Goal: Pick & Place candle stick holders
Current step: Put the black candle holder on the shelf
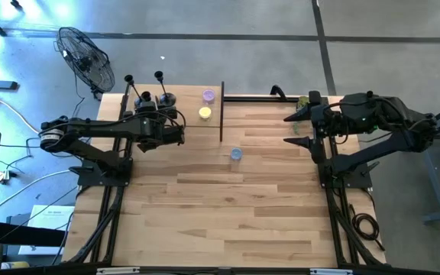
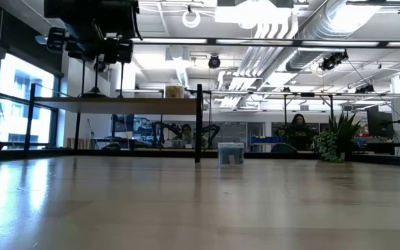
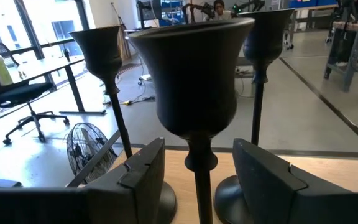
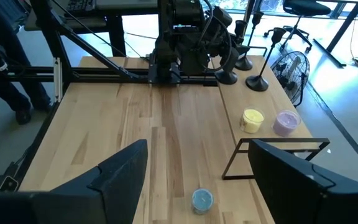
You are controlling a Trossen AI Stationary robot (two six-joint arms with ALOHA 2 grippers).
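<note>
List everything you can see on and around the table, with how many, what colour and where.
black metal candle stick holders: three, black, far left corner, one between the left fingers
round yellow candle: one, yellow, far side, left of the frame
round purple candle: one, purple, just beyond the yellow one
small blue candle: one, blue, near table centre
thin black metal frame: one, black, upright at far centre
floor fan: one, black, off the far left corner
left gripper: fingers open around a holder's stem
right gripper: fingers open, at the far right edge
</note>
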